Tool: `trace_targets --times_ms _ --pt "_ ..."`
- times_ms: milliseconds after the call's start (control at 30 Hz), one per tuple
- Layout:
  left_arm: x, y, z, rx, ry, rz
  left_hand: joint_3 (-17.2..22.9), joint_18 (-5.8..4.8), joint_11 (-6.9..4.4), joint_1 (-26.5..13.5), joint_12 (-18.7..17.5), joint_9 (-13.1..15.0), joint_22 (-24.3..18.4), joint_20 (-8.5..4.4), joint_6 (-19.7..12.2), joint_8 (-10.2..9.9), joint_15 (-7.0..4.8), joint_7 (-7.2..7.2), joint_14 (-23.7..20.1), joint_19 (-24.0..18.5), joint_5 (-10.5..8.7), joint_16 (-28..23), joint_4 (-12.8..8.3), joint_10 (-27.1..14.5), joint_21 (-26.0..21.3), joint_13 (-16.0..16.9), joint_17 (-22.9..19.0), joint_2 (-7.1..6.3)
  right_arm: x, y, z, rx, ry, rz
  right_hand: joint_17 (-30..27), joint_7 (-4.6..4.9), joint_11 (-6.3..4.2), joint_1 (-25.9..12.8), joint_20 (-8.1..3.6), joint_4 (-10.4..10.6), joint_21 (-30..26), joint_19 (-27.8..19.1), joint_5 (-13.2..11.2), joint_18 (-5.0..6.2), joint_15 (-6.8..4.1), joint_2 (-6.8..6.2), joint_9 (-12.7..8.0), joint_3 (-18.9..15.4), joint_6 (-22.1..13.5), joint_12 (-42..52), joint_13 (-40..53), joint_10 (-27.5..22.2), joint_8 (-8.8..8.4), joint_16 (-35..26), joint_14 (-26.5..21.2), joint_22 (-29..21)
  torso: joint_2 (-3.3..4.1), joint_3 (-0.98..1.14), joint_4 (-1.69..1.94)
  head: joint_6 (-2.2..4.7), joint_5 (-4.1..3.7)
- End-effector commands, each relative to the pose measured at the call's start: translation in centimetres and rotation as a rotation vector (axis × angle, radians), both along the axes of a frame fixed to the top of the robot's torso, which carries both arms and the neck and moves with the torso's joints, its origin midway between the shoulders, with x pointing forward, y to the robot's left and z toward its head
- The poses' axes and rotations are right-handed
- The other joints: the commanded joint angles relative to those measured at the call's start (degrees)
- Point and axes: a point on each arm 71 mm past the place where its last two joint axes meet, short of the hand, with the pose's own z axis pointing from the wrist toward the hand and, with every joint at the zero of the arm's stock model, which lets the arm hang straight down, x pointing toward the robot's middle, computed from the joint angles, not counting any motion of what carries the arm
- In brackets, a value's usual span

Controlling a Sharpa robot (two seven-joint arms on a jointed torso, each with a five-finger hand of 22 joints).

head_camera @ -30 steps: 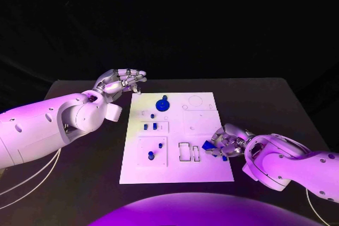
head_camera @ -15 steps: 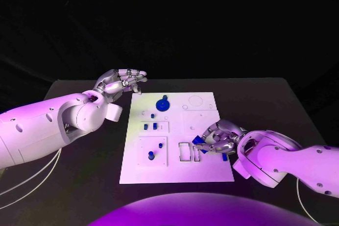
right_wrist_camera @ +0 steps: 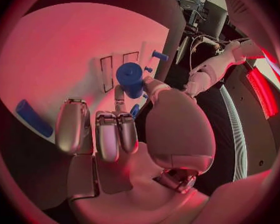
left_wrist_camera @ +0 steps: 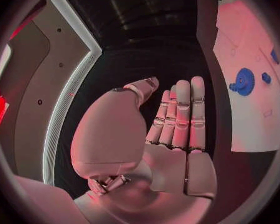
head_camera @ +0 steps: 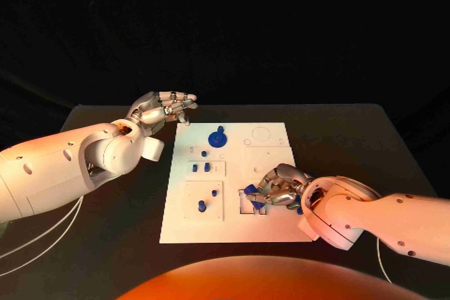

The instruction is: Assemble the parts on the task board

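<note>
Fingers (right_wrist_camera: 129, 92) of the right hand (head_camera: 275, 188) pinched a small blue part (right_wrist_camera: 130, 78) just above the slots (head_camera: 250, 202) on the near right of the white board (head_camera: 267, 228). Step judged: carrying the part to its slot. Next move would call for lining it up over the opening and pressing straight down. Blue gear (head_camera: 218, 139) sat at the board's far end. Left hand (head_camera: 164, 107) hovered off the far-left corner over the tabletop (head_camera: 356, 131), fingers together, holding nothing.
</note>
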Motion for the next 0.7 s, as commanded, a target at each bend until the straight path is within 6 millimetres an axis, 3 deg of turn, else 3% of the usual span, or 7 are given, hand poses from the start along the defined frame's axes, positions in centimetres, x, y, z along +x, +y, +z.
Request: trace_targets --times_ms 33,533,700 --pt "-0.09 -0.26 0.11 -0.015 0.000 -0.018 -0.25 0.33 -0.04 0.55 0.29 0.08 -0.09 -0.04 -0.25 -0.05 0.05 0.14 -0.48 0.47 0.00 -0.30 0.01 -0.46 -0.39 0.06 -0.07 -0.06 -0.03 0.31 -0.13 -0.032 -0.010 0.040 12.14 -3.27 -0.26 -0.59 -0.14 -0.02 0.27 0.17 -0.13 -0.59 -0.44 -0.01 5.52 -0.41 4.85 -0.15 14.45 5.59 0.21 0.26 5.59 6.57 -0.02 0.01 -0.07 0.01 0.12" --pt "-0.14 -0.21 0.13 -0.015 0.001 -0.019 -0.25 0.33 -0.04 0.55 0.29 0.08 -0.09 -0.04 -0.25 -0.05 0.05 0.14 -0.48 0.47 0.00 -0.30 0.01 -0.46 -0.39 0.06 -0.07 -0.06 0.37 0.78 -0.29 -0.062 -0.042 0.048 12.24 -3.41 -0.39 -2.11 -0.25 0.07 0.35 0.27 -0.08 -0.62 -0.54 -0.10 5.93 -2.36 5.10 -0.24 14.39 5.56 0.40 0.28 5.60 6.72 -0.01 -0.03 -0.02 0.01 0.27" --pt "-0.16 -0.16 0.14 -0.014 0.001 -0.018 -0.35 0.33 -0.04 0.63 0.38 0.12 -0.17 -0.04 -0.27 -0.06 0.06 0.14 -0.51 0.53 0.00 -0.30 0.04 -0.53 -0.50 0.06 -0.11 -0.08 0.46 0.87 -0.39 -0.077 -0.042 0.057 12.12 -3.55 -0.52 -3.92 -0.33 0.21 0.01 0.24 0.08 -0.59 -0.64 0.65 6.34 -7.65 5.18 -0.37 14.33 5.52 0.43 0.23 5.58 6.75 -0.03 -0.04 -0.07 0.01 0.42"
